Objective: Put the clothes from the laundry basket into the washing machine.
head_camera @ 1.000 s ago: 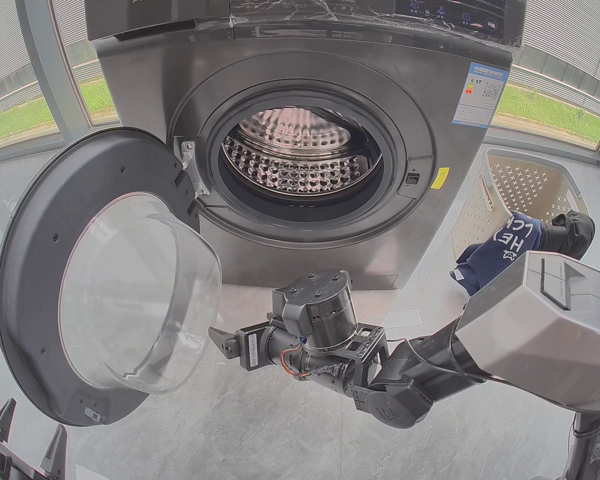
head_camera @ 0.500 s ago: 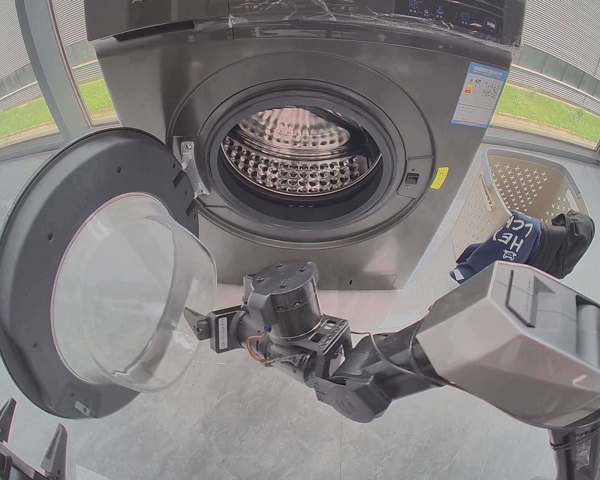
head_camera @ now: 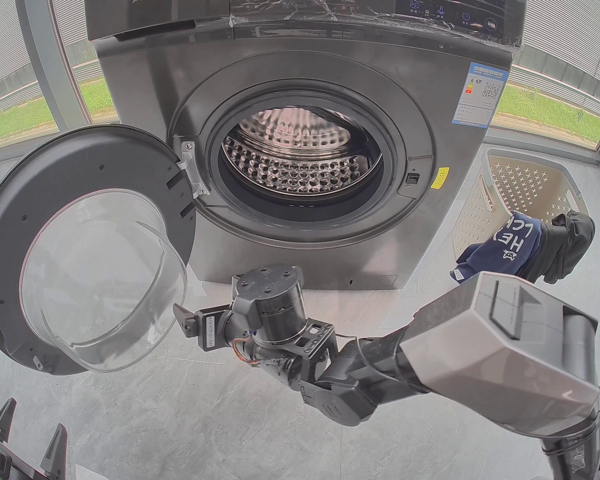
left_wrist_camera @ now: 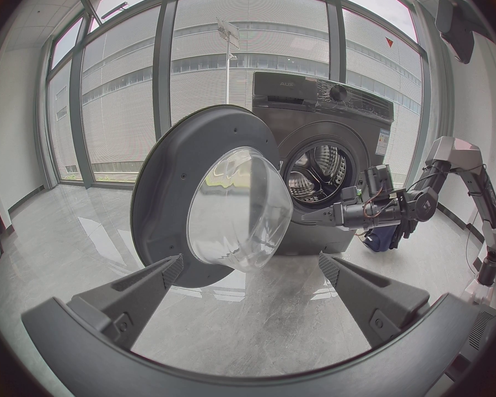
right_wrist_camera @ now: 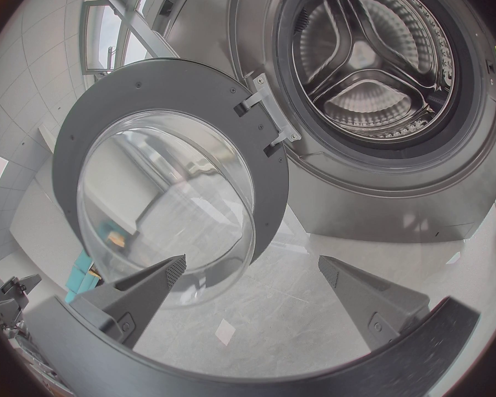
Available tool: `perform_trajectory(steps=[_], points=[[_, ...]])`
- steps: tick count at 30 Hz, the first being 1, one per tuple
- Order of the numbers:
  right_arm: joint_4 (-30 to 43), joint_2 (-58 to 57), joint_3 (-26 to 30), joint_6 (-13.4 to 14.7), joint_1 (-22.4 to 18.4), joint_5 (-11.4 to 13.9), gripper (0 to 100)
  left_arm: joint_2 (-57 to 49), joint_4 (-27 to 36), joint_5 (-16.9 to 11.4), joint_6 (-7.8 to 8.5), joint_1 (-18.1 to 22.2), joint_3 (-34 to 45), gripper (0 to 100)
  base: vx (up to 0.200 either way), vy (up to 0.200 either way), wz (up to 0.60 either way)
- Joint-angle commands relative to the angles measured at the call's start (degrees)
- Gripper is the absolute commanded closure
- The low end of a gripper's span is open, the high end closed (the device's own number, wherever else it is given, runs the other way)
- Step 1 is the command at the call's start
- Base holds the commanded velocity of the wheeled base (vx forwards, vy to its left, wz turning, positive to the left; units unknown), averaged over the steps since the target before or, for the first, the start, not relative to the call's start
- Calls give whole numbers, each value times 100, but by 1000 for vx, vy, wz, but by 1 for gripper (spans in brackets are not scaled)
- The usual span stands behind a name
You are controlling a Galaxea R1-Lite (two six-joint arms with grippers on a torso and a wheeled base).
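The grey, glass-bowled washing machine door (head_camera: 80, 168) had swung wider, pushed by the right gripper (right_wrist_camera: 249, 261), whose fingers stood spread and empty. That left the steel drum (head_camera: 300, 158) clear for loading, while the navy and black clothes (head_camera: 513, 245) hung over the rim of the beige perforated laundry basket (head_camera: 533, 185).

The head camera looks forward and steeply down, from close, on the grey steel front-loading washing machine (head_camera: 147, 81). Its perforated drum (head_camera: 300, 155) lies toward 12 o'clock, the round dark door with a clear bowl (head_camera: 80, 168) at 9 o'clock, and the beige perforated plastic laundry basket (head_camera: 527, 181) at 3 o'clock.

The left wrist camera sits low and well back, at 7 o'clock in the head view. It faces the machine about level, looking between the fingers of the left gripper (left_wrist_camera: 248, 263).

The right wrist camera is near the door and looks between the fingers of the right gripper (right_wrist_camera: 252, 263). All three views share the door and drum.
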Motion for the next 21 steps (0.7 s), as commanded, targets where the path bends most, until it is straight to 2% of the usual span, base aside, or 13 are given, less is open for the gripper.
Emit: perform_trajectory(steps=[1, 5, 7, 9, 14, 17, 18, 19, 21], points=[[-19, -1233, 1132, -36, -459, -19, 0, -93, -2, 0, -4, -2, 101, 0, 0, 0, 0], [-10, -2499, 2380, -212, -872, -10, 0, -93, -2, 0, -4, -2, 92, 0, 0, 0, 0], [-27, -3360, 3347, -660, -1276, 16, 0, -93, -2, 0, -4, -2, 101, 0, 0, 0, 0], [-124, -4011, 4050, -888, -1602, 42, 0, -93, -2, 0, -4, -2, 101, 0, 0, 0, 0], [-432, -5777, 5693, -985, -2234, 69, 0, -93, -2, 0, -4, -2, 92, 0, 0, 0, 0], [-379, -6797, 6326, -1003, -2604, 77, 0, -93, -2, 0, -4, -2, 101, 0, 0, 0, 0], [-379, -6797, 6326, -1003, -2604, 77, 0, -93, -2, 0, -4, -2, 101, 0, 0, 0, 0], [-335, -7553, 6766, -1073, -2858, 69, 0, -93, -2, 0, -4, -2, 92, 0, 0, 0, 0], [-335, -8159, 7249, -1205, -3210, 60, 0, -93, -2, 0, -4, -2, 101, 0, 0, 0, 0]])
